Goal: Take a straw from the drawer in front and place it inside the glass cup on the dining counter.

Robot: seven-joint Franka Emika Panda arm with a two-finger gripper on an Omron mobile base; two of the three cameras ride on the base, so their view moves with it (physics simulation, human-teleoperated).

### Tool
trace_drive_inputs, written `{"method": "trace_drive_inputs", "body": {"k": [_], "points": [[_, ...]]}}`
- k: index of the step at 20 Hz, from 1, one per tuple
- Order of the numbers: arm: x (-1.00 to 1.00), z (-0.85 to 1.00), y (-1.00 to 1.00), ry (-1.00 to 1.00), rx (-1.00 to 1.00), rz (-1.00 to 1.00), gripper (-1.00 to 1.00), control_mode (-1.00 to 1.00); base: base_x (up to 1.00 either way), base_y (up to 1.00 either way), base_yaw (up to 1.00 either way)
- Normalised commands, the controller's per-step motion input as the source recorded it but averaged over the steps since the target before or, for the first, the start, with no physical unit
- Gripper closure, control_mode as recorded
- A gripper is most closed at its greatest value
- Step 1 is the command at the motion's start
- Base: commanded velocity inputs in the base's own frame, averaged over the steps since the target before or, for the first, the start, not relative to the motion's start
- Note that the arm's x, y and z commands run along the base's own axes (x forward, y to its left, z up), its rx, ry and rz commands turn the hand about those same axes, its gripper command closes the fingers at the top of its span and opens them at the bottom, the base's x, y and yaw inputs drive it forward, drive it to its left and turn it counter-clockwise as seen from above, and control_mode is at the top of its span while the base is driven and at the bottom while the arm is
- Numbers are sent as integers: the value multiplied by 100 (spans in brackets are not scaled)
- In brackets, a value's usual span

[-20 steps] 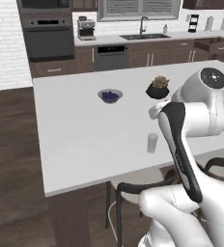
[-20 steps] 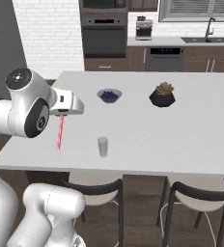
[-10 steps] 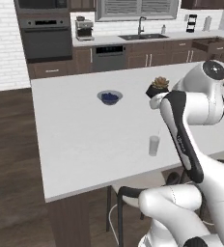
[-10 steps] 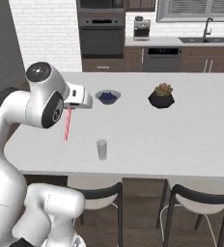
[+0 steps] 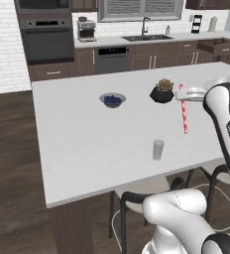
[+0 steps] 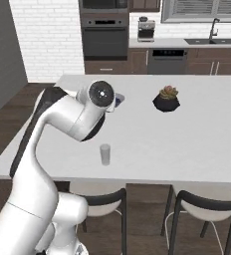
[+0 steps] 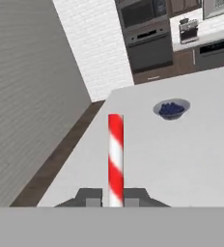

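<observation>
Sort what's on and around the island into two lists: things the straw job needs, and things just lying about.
Job:
straw, held in the shut gripper above the counter
glass, standing empty on the counter
counter

Lying about:
blue bowl
plant pot
stools
coffee machine
oven

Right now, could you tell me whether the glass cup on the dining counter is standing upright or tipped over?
Upright. The glass cup stands on its base on the dining counter, open end upward, in both base views.
</observation>
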Motion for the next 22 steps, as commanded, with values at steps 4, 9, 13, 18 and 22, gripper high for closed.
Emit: {"method": "trace_drive_inputs", "body": {"k": [4, 9, 13, 18, 22], "points": [[35, 1, -14, -17, 35, 33, 100, -100, 0, 0, 0], [45, 0, -2, -8, 31, 30, 100, -100, 0, 0, 0], [21, -13, 0, -16, 7, 20, 100, -100, 0, 0, 0], [3, -24, 0, -37, -11, 7, 100, -100, 0, 0, 0], [0, -42, 0, -31, -16, 1, 100, -100, 0, 0, 0]]}}
